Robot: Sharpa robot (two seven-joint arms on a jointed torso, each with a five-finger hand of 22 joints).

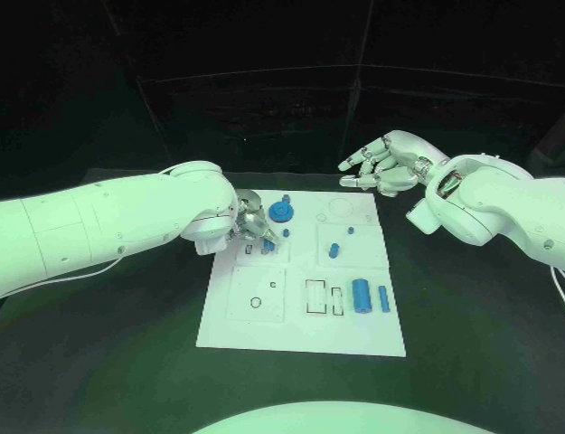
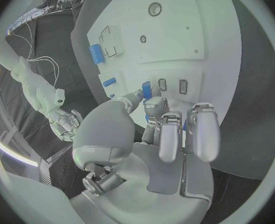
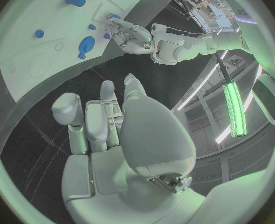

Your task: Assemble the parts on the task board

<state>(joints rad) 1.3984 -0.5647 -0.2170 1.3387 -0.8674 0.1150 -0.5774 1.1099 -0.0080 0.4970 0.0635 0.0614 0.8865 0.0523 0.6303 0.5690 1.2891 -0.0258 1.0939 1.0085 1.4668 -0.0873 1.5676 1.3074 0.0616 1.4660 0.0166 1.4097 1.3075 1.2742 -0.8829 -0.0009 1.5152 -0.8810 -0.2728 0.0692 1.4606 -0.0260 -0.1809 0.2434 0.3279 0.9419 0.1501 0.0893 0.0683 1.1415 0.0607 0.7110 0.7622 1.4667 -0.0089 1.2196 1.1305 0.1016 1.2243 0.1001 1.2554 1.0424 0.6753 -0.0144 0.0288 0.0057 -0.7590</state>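
Left hand pinches a blue part over the board's far-left area. Right hand hovers beyond the far edge, fingers spread, holding nothing.

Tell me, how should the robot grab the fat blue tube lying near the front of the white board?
Probably from straight above, pinching the fat blue tube across its round sides near the middle. It lies flat on the white board with its long way pointing toward the robot, and a thinner blue stick lies close on one side, so fingers should drop in carefully.
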